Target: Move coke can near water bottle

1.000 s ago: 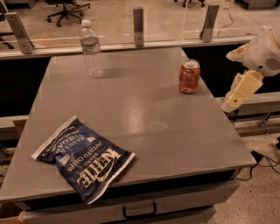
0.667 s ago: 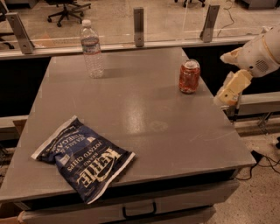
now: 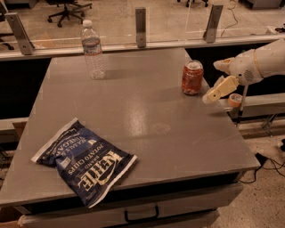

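The gripper [image 3: 217,77] hangs at the right edge of the table [image 3: 187,147], just right of the can [image 3: 192,78] and about level with it; its two pale fingers [image 3: 221,88] stand apart, one pointing left towards the can's upper half, the other slanting down and left over the table edge; nothing sits between them and neither touches the can; the white arm [image 3: 262,62] reaches in from the right side of the view.

The can stands upright on the far right part of the grey table, its silver top showing and its red side shiny and a little dented; the bottle [image 3: 92,49] stands upright near the far left corner, clear, ribbed, with a white cap and a pale label band; the two are well apart, with bare tabletop between them.

A dark blue chips bag [image 3: 84,160] lies flat near the front left corner, tilted, one corner hanging a little over the front edge; a drawer handle [image 3: 140,215] shows under the table front; behind the table runs a low glass screen held by grey posts [image 3: 140,26]; an office chair [image 3: 67,9] stands on the floor beyond it.
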You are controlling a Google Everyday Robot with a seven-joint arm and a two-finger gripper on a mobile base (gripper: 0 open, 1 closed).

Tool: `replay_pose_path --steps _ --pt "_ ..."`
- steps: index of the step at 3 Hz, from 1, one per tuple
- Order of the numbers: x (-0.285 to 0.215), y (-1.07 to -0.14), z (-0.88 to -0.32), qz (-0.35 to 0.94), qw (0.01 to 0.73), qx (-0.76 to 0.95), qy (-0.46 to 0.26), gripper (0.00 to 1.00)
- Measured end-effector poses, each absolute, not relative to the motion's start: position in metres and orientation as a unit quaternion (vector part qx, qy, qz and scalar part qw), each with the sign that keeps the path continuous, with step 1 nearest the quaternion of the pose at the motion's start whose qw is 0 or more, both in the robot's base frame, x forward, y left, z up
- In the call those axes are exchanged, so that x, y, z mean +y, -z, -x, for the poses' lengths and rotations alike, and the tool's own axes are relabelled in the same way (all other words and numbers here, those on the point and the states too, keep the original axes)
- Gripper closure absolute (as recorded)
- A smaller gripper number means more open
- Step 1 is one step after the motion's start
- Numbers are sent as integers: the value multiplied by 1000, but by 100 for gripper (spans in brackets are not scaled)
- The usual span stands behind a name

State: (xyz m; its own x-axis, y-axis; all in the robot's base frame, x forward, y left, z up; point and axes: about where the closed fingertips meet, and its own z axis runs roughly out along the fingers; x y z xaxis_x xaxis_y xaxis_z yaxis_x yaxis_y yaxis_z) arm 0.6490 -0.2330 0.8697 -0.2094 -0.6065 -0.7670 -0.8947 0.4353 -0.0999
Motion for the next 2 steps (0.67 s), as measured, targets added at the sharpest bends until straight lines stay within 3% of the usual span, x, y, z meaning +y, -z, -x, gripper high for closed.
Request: replay_pose_path --steps 1,2 --pt "-211 -868 -666 483 413 739 -221 2" --pt "-183 -864 -674 476 419 732 -248 20"
